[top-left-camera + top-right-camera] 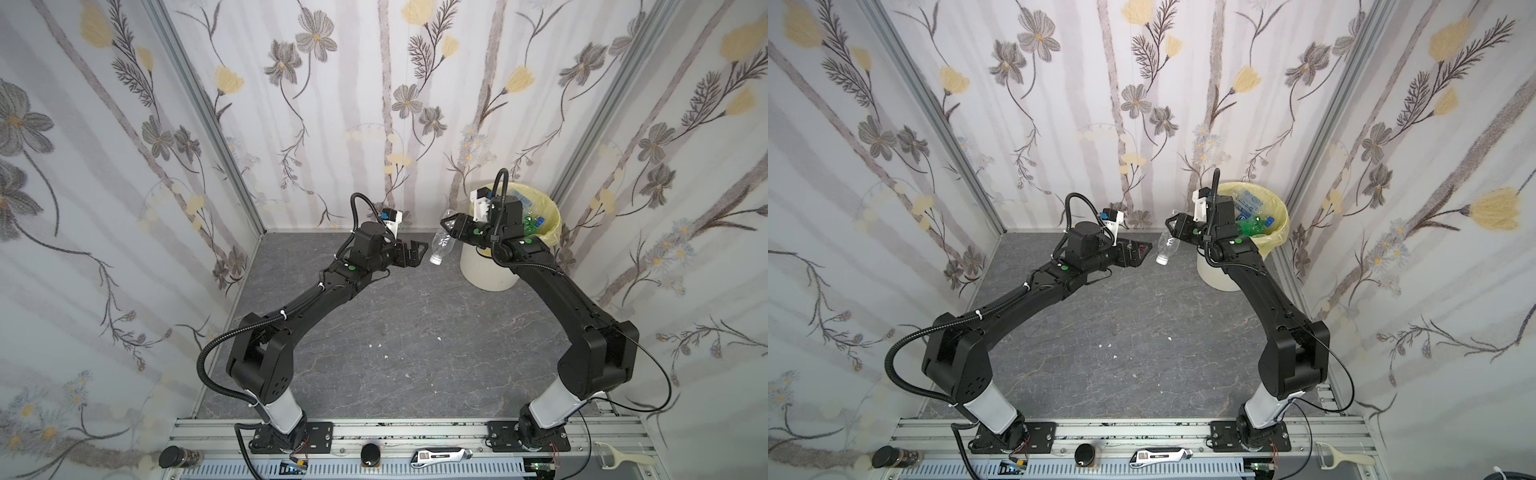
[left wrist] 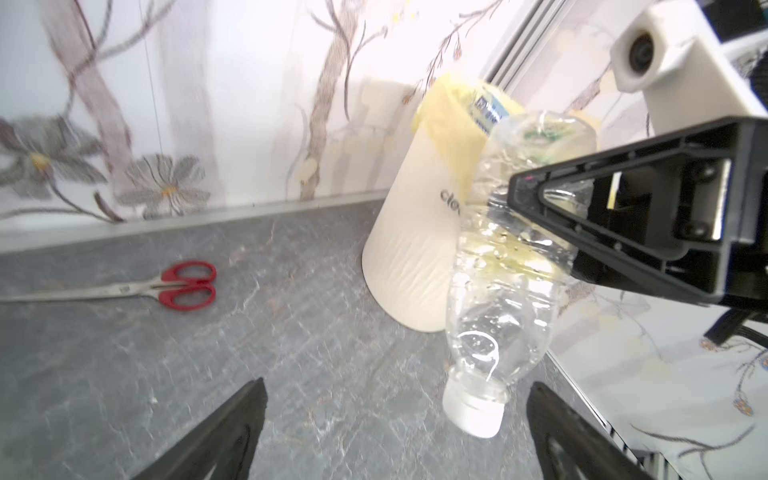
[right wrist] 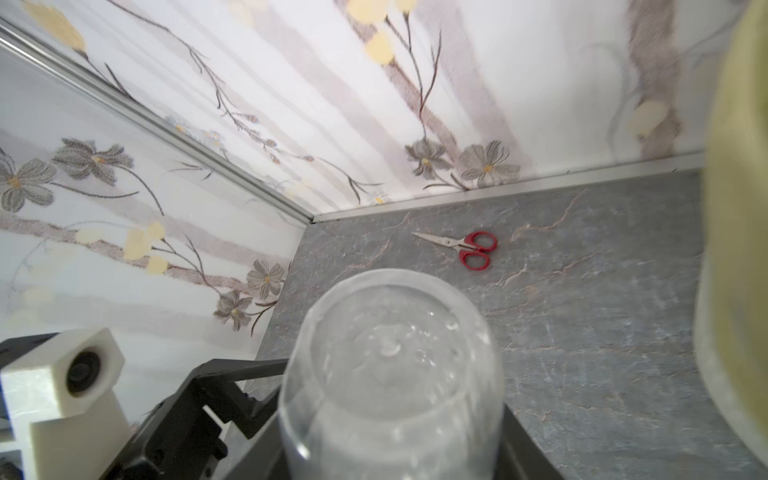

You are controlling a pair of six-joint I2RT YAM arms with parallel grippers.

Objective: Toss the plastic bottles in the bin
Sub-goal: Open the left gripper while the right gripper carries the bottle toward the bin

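A clear crumpled plastic bottle (image 1: 440,245) (image 1: 1168,245) with a white cap hangs cap down above the floor, left of the bin (image 1: 490,270) (image 1: 1214,274). My right gripper (image 1: 451,226) (image 1: 1174,227) is shut on its upper body; in the right wrist view the bottle's base (image 3: 390,365) fills the space between the fingers. My left gripper (image 1: 415,251) (image 1: 1140,251) stands open just left of the bottle. In the left wrist view (image 2: 397,388) the cap (image 2: 473,411) hangs between the wide jaws, touching neither. Green and blue-labelled bottles (image 1: 1252,220) lie in the yellow-lined bin.
Red-handled scissors (image 2: 183,284) (image 3: 469,249) lie on the grey floor near the back wall. Flowered walls close in the back and both sides. A dark jar (image 1: 178,457), a round knob (image 1: 371,454), a hand tool (image 1: 440,457) and a peeler (image 1: 623,457) sit on the front rail.
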